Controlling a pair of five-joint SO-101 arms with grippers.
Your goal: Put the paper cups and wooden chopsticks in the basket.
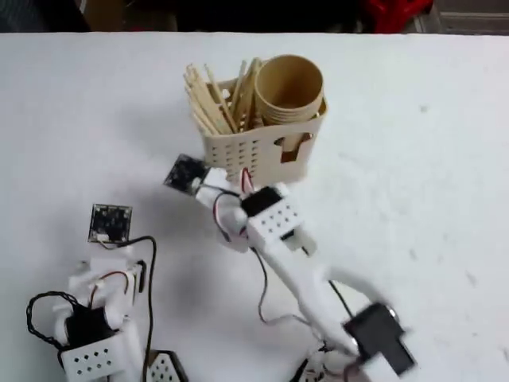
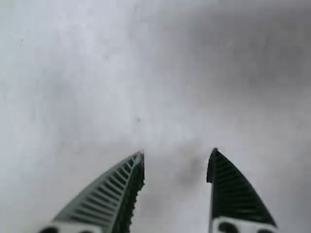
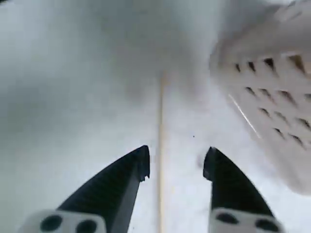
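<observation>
High view: the basket stands upright toward the far middle of the table. Stacked cups sit in 1 side of it, and a bundle of chopsticks leans out of the other side. The right arm stretches on a diagonal from the near edge. Its wrist is bent down toward the table just in front of the basket's near wall. The left arm sits folded at the near-left corner, well apart from the basket, with its wrist also turned down at the table.

Left wrist view: the left gripper hangs over bare table. Its 2 fingers are spread wide, with a broad gap between the tips. They hold nothing, and nothing lies between them.

Right wrist view: the right gripper points down at the table with its 2 fingers spread apart. 1 chopstick lies flat on the table and runs lengthwise through the gap, nearer to 1 finger than the other. The fingers are not pressed onto it, and whether the nearer tip brushes it cannot be told. The basket's perforated wall rises just beside the gripper, near the chopstick but apart from it.
</observation>
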